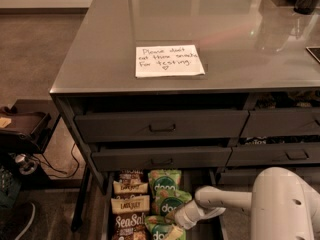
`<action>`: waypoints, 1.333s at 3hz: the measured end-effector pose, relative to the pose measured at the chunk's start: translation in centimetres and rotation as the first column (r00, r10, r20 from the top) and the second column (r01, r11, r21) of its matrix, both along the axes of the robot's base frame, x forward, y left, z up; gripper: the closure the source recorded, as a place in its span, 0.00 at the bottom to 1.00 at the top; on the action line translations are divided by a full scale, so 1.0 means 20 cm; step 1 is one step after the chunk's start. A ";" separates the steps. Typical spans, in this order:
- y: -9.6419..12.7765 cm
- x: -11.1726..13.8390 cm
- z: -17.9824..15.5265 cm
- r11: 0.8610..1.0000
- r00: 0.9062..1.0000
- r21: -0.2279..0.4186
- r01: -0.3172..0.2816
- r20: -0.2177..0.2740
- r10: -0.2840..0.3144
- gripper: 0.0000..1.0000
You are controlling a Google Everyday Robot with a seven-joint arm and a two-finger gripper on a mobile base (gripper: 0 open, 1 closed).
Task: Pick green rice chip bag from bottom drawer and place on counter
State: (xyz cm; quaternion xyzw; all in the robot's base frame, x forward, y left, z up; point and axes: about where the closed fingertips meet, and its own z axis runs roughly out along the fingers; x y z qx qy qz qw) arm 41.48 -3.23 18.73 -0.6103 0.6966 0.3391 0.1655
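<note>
Camera view: gripper (174,228) (grip state cannot be told) sits in the bottom drawer (202,181) against a green rice chip bag (159,232); the glossy grey desk (240,39) above it bears a note (169,60), with brown floor (35,44) to the left.

We see the pale cream gripper (175,229) low in the dark-grey bottom drawer (207,232), at a green rice chip bag (156,231): light green, dark-green badge, white lettering. Beside it lie brown-and-cream SeaSalt bags (129,220). The counter (235,34) is glossy grey, and its note (169,60) is white with dark handwriting.
</note>
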 end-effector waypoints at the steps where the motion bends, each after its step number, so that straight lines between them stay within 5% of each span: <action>1: -0.02 -0.04 0.09 1.000 1.000 -0.001 -0.008 -0.006 0.008 0.87; 2: -0.03 -0.10 0.39 0.999 1.000 0.024 -0.024 0.016 0.024 1.00; 4: -0.23 0.02 0.98 0.994 0.993 0.106 0.002 0.119 -0.015 1.00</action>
